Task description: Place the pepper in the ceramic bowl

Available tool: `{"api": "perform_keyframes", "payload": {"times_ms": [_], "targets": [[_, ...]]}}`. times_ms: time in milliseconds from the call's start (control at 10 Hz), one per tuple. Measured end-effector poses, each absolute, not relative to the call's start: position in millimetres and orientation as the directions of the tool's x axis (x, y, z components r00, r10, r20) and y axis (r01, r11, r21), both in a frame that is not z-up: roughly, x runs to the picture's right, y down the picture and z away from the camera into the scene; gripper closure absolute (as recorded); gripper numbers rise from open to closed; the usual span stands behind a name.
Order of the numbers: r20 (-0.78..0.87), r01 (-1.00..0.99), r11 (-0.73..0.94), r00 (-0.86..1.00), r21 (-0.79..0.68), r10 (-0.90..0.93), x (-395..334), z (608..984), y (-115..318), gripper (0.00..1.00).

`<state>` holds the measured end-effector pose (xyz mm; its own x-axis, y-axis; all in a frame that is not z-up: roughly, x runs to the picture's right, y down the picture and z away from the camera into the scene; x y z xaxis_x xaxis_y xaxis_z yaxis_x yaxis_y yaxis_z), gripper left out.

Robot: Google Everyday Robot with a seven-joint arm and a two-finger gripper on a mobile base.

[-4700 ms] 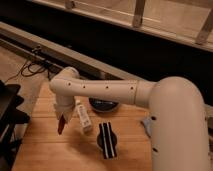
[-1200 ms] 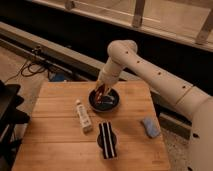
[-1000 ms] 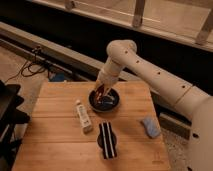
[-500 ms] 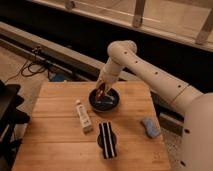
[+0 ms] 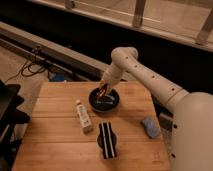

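Nearest the camera, one dark round thing with a black-and-white striped piece (image 5: pixel 106 140) sits at the front of the wooden table (image 5: pixel 55 145). Beside it lie one white tube (image 5: pixel 83 116) to the left and one bluish cloth-like lump (image 5: pixel 149 126) to the right. Further back stands the single ceramic bowl (image 5: pixel 104 99). Right over its far rim hangs the gripper (image 5: pixel 103 90), at the end of the one arm (image 5: pixel 145 75) sweeping in from the right. One pepper (image 5: pixel 102 91) shows as a reddish sliver at the fingertips, pointing steeply down into the bowl; the fingers have parted. The bowl lies directly beneath, so release looks to be under way.
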<state>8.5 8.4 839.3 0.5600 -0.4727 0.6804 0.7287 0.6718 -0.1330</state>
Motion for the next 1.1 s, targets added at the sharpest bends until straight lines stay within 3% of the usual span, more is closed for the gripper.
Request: {"api": "perform_keyframes", "payload": {"times_ms": [300, 400, 800, 1100], "targets": [[0.703, 0.713, 0.689, 0.555, -0.127, -0.445, 7, 849, 19, 0.22], [0.703, 0.711, 0.693, 0.555, -0.122, -0.445, 8, 848, 19, 0.2], [0.701, 0.744, 0.649, 0.548, -0.159, -0.456, 6, 839, 13, 0.44], [0.698, 0.736, 0.663, 0.545, -0.134, -0.465, 2, 835, 5, 0.44]]}}
